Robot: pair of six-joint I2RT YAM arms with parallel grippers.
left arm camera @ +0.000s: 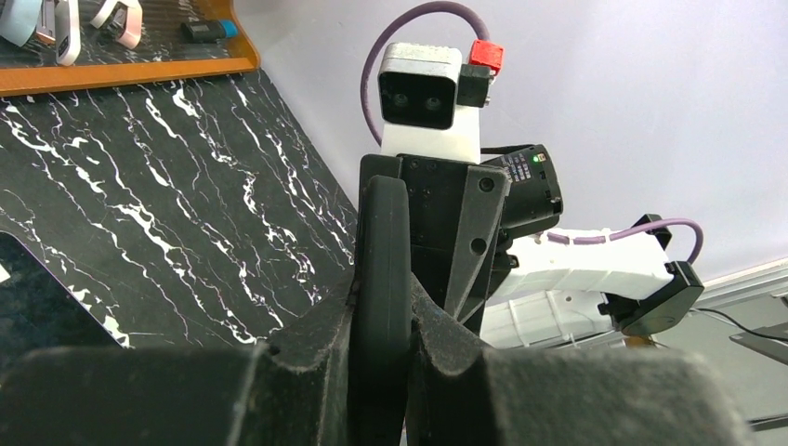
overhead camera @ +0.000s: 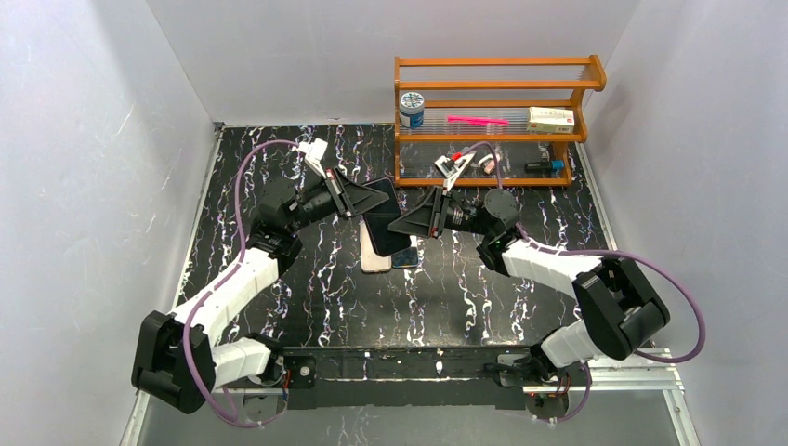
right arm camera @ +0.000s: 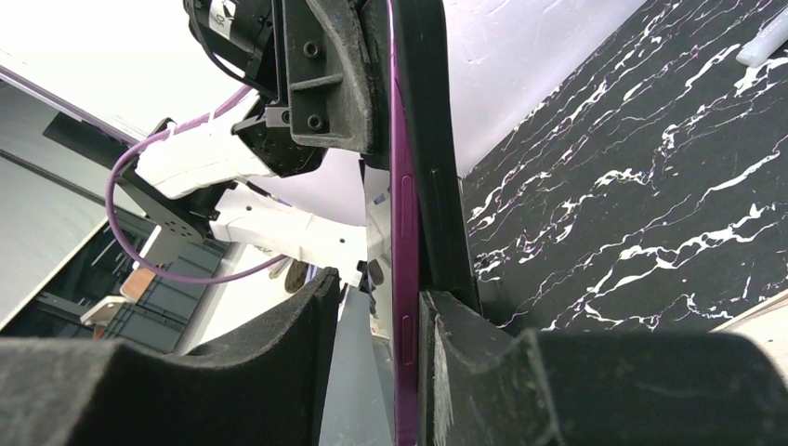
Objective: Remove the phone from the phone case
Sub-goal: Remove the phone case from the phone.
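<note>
A purple phone [right arm camera: 403, 279] sits in a black case [right arm camera: 435, 167], held flat above the table between both arms [overhead camera: 386, 218]. My left gripper [overhead camera: 358, 200] is shut on the black case's edge, seen as a dark rounded slab between its fingers in the left wrist view [left arm camera: 381, 307]. My right gripper [overhead camera: 411, 223] straddles the opposite end. Its jaws stand apart in the right wrist view [right arm camera: 381, 297]. The cased phone rests against one finger [right arm camera: 455, 344], and a gap shows between the phone and the other finger [right arm camera: 297, 344].
Two other phones lie flat on the marbled table below the held one, a pinkish one [overhead camera: 374, 260] and a blue one [overhead camera: 407, 257]. A wooden shelf [overhead camera: 492, 85] stands at the back right with a jar [overhead camera: 411, 109], a pink item [overhead camera: 477, 120] and a box [overhead camera: 551, 119].
</note>
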